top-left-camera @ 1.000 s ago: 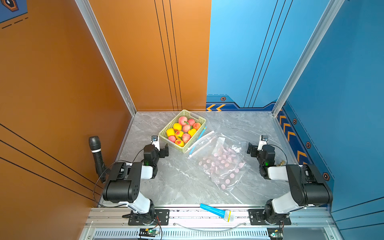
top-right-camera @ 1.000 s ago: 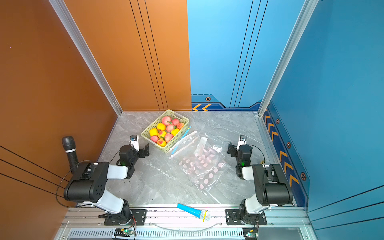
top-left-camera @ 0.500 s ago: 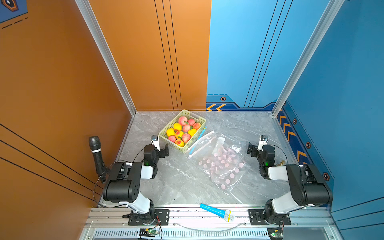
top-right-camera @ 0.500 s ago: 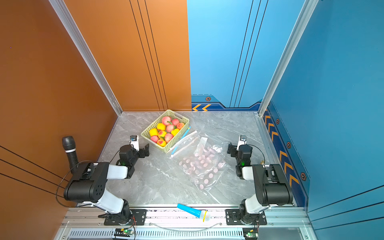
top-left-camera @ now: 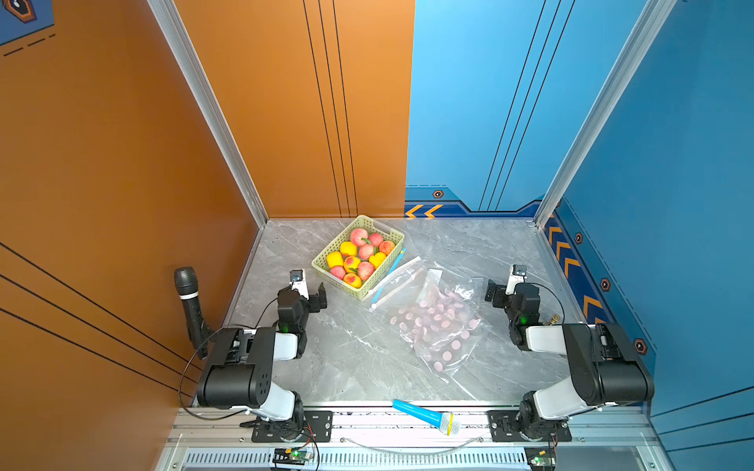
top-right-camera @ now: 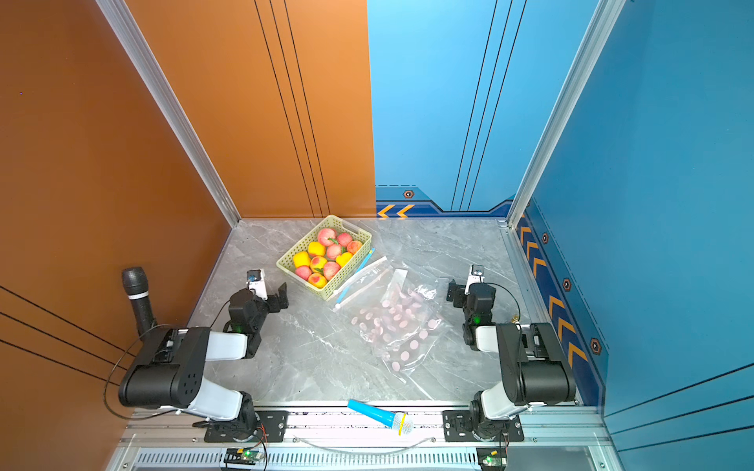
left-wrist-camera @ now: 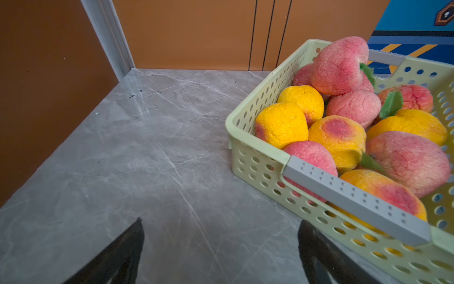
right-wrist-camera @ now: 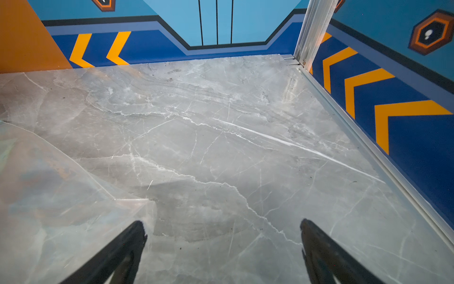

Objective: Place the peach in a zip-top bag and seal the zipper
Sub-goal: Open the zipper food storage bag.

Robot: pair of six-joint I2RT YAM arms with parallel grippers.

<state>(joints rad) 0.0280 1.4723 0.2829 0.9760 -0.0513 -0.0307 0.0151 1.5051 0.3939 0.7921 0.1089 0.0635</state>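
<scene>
**Desk:** How do the hands stand?

**Operator:** I have my left hand (top-left-camera: 312, 291) low over the grey surface (top-left-camera: 347, 359), jaws spread wide with nothing between them. My right hand (top-left-camera: 502, 290) is the same on the opposite side: wide open, empty, over bare marble.

**Desk:** And the peaches?

**Operator:** I see all the peaches (top-left-camera: 365, 255) heaped in the pale green basket (top-left-camera: 337, 240) toward the back of the surface, pink and yellow ones mixed. In my left wrist view the basket's near corner sits just beside one of the left fingertips (left-wrist-camera: 317, 246). I cannot tell whether they touch.

**Desk:** The bag?

**Operator:** The zip-top bag (top-left-camera: 436, 326), clear with pink dots, lies crumpled on the surface between my two hands, nearer the right one. A blue-and-white zipper strip (top-left-camera: 389, 277) runs along the basket's side, just beside it. I cannot tell whether it belongs to the dotted bag or to a second one. In my right wrist view a corner of clear film (right-wrist-camera: 73, 196) reaches up to one right fingertip (right-wrist-camera: 132, 236).

**Desk:** Anything else?

**Operator:** A blue microphone (top-left-camera: 424, 416) lies on the front rail, and a black microphone (top-left-camera: 189, 301) stands by the orange wall.
</scene>
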